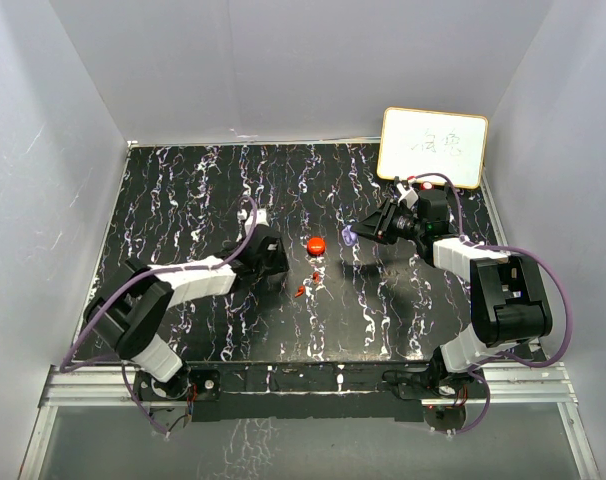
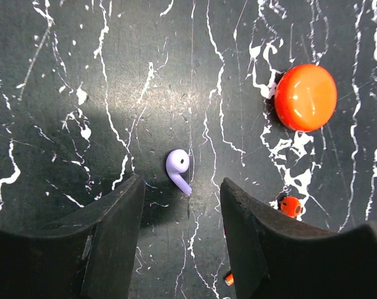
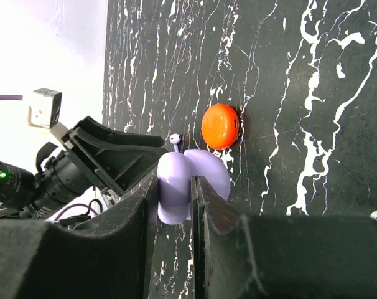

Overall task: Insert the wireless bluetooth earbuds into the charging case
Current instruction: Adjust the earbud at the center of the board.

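A lavender earbud [image 2: 178, 168] lies on the black marbled table just ahead of and between the fingertips of my open left gripper [image 2: 182, 188], which is low over the table left of centre [image 1: 268, 252]. My right gripper [image 3: 193, 180] is shut on the lavender charging case [image 3: 175, 187], whose lid [image 3: 210, 171] stands open; it holds the case above the table [image 1: 350, 238]. A lavender earbud [image 3: 175, 139] shows just past the case's top; I cannot tell whether it is in the case or on the table. The round red case [image 1: 316, 244] lies closed between the grippers. Two red earbuds [image 1: 301, 291] [image 1: 316, 277] lie near it.
A small whiteboard [image 1: 433, 147] leans at the back right corner. Grey walls enclose the table [image 1: 183, 190] on three sides. The red case [image 2: 305, 96] and one red earbud [image 2: 290, 205] lie right of my left gripper's right finger.
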Controlling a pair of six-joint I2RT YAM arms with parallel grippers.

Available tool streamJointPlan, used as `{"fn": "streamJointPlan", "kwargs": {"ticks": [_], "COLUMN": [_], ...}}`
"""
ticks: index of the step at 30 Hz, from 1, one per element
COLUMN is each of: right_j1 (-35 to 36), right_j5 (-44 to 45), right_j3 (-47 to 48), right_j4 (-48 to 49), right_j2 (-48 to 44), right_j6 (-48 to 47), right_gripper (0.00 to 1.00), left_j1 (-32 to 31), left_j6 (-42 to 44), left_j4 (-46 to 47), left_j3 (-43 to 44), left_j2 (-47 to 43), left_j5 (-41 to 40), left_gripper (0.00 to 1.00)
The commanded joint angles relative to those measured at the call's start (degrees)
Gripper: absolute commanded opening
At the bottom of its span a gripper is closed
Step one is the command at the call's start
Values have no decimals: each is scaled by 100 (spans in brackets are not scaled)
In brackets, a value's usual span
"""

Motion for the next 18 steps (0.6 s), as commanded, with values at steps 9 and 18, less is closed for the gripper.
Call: {"fn": "streamJointPlan", "kwargs": {"ticks": [9, 18], "right_j1": [12, 5], "right_j5": [-7, -1], "right_j3": [181, 163], "right_j4": [153, 157], "right_j2": [-43, -33], "right_j6": [-130, -150], "right_gripper": [0, 0], "left_j1": [-212, -510], "left_j6": [207, 375], "left_j4": [-249, -373], "left_j3": [347, 571], "left_j2": [448, 841], "left_j5": [-428, -952], "left_gripper": [49, 45]}}
